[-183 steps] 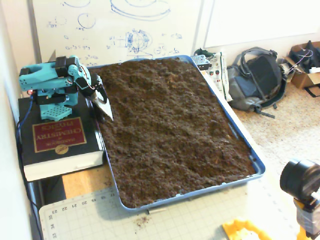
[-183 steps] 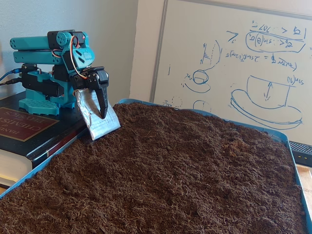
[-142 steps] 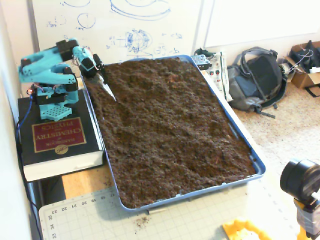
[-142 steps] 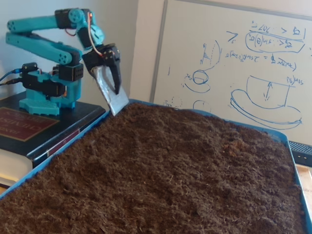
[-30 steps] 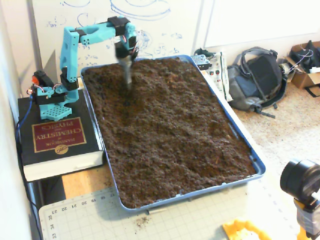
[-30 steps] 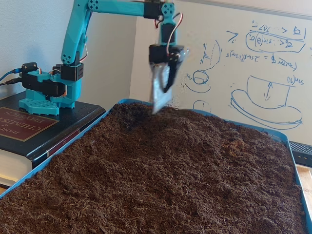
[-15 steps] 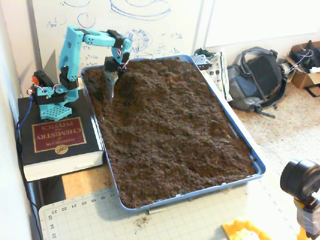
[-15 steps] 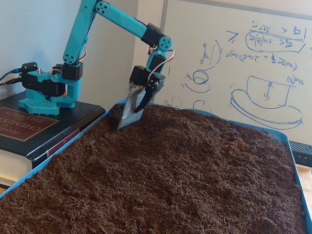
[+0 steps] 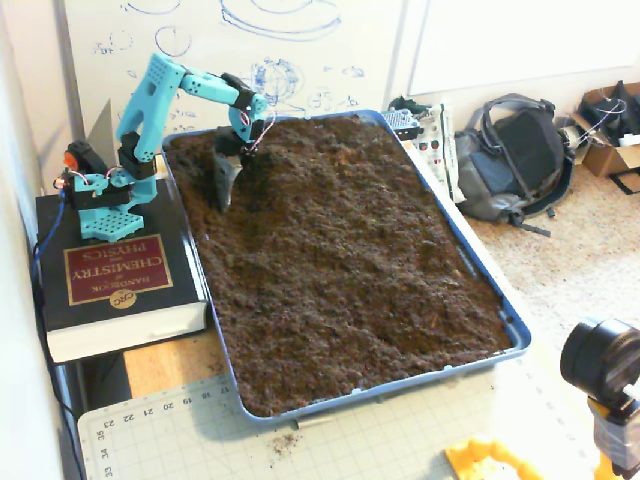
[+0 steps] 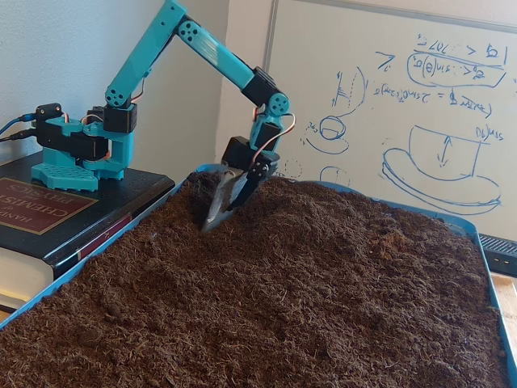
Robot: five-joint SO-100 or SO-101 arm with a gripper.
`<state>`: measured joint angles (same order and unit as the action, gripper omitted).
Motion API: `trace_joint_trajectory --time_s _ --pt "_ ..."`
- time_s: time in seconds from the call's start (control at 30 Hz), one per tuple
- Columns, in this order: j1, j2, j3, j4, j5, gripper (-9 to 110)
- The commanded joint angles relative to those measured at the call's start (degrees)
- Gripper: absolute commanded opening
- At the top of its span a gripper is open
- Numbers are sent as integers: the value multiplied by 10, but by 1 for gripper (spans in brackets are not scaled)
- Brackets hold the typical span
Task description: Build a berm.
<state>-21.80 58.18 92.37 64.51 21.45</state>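
Dark brown loose soil (image 9: 350, 250) (image 10: 307, 283) fills a blue tray (image 9: 484, 280) (image 10: 77, 272). Its surface is lumpy but roughly level, and no berm shows in either fixed view. The teal arm reaches from its base (image 9: 100, 190) over the tray's back left corner. My gripper (image 9: 223, 192) (image 10: 218, 212) points steeply down, shut on a thin silver metal blade (image 9: 219, 176) (image 10: 220, 198). The blade's lower edge is sunk into the soil there, so its tip is hidden.
The arm's base stands on a thick black book (image 9: 115, 280) (image 10: 48, 210) left of the tray. A whiteboard (image 10: 404, 97) runs behind the tray. A backpack (image 9: 515, 155) lies to the right. A cutting mat (image 9: 350, 440) and a black camera (image 9: 600, 360) sit in front.
Over the last second the gripper moved only slightly near the tray's back left corner, with the blade's edge in the soil.
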Motion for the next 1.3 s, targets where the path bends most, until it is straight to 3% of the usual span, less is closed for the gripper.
trace_joint_trajectory --time_s 0.0,0.47,1.27 --pt "4 -14 -102 -15 -3 1" --pt "54 -49 -291 -13 -40 1" --pt "102 139 -303 -18 -203 1"
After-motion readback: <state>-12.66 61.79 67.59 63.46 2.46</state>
